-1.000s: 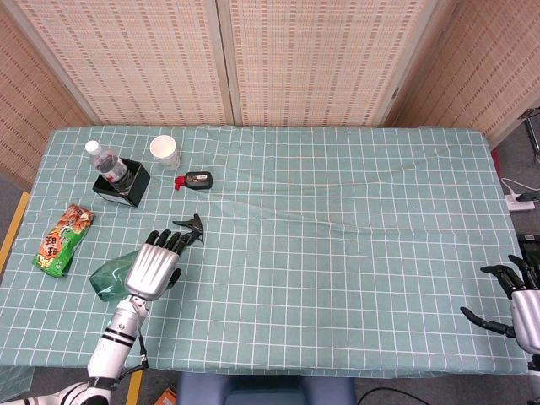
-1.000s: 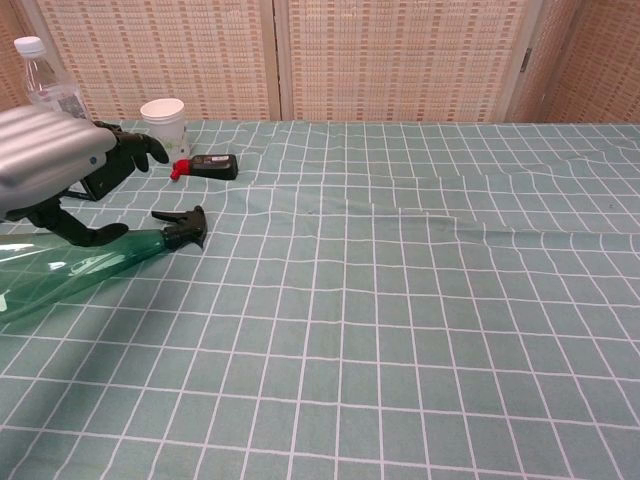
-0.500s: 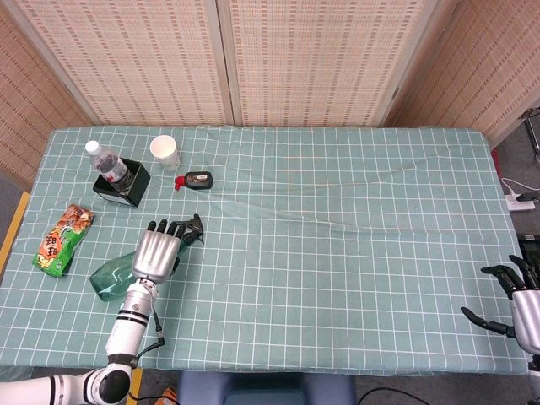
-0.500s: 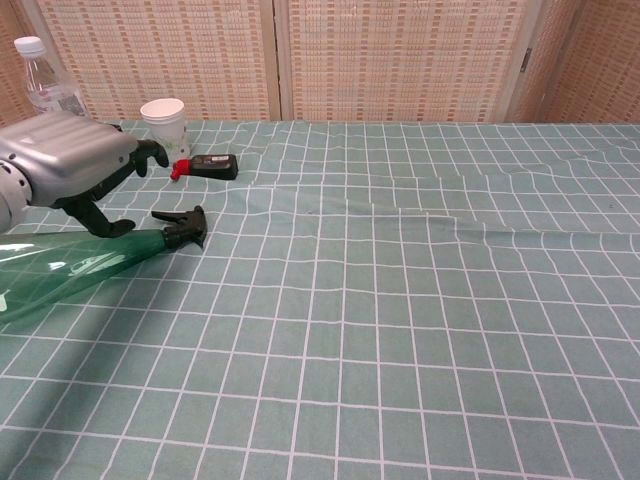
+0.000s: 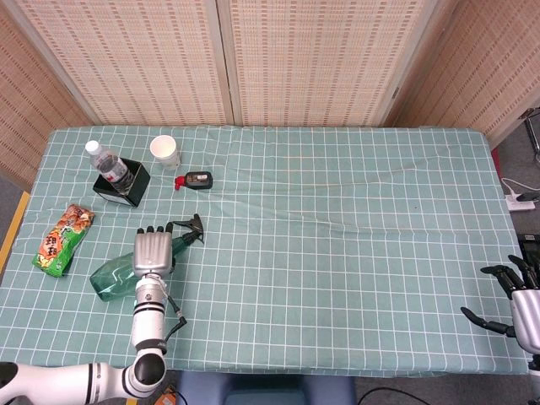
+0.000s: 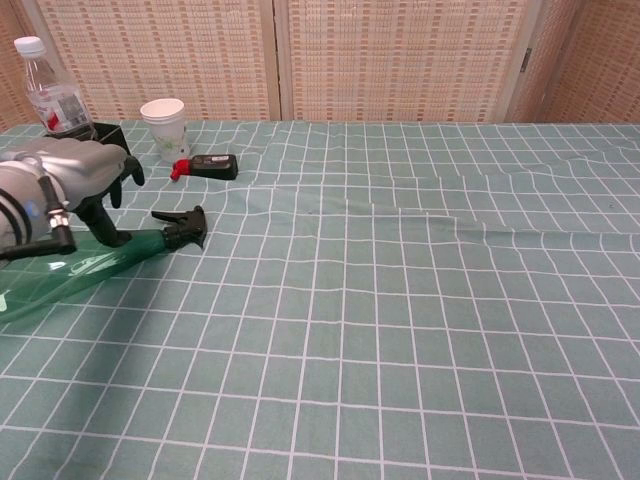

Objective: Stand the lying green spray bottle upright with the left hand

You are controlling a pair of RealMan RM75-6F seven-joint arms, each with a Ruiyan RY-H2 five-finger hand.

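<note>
— Near the table's (image 5: 354,253) front-left corner, lying flat: green bottle (image 5: 114,274), black trigger head pointing toward the far side, body angled back toward the near edge.

— And over it?

— Left hand (image 5: 153,251), back plate facing up in the head view, dark fingers (image 5: 157,229) stretched forward toward the trigger. Forearm running straight back to the near edge, elbow just off the table.

— Gripping?

— Hard to call. From the chest view, left hand (image 6: 75,178) hovering low over the bottle (image 6: 70,268), fingers curled downward, thumb reaching down against the neck just behind the trigger. Fingers apart, not wrapped around the body. Touching at the thumb perhaps, no clear grasp; cannot tell for certain.

— Right side?

— Right hand (image 5: 519,302) at the front-right corner, well apart from everything, fingers spread, holding nothing.

— Around the bottle?

— Snack bag (image 5: 62,240) to the left near the table edge. Further back, water bottle (image 5: 108,166) upright in a black box (image 5: 122,184), white cup (image 5: 164,151) beside it, small black gadget (image 5: 195,180) with a red end just right of the cup.
</note>
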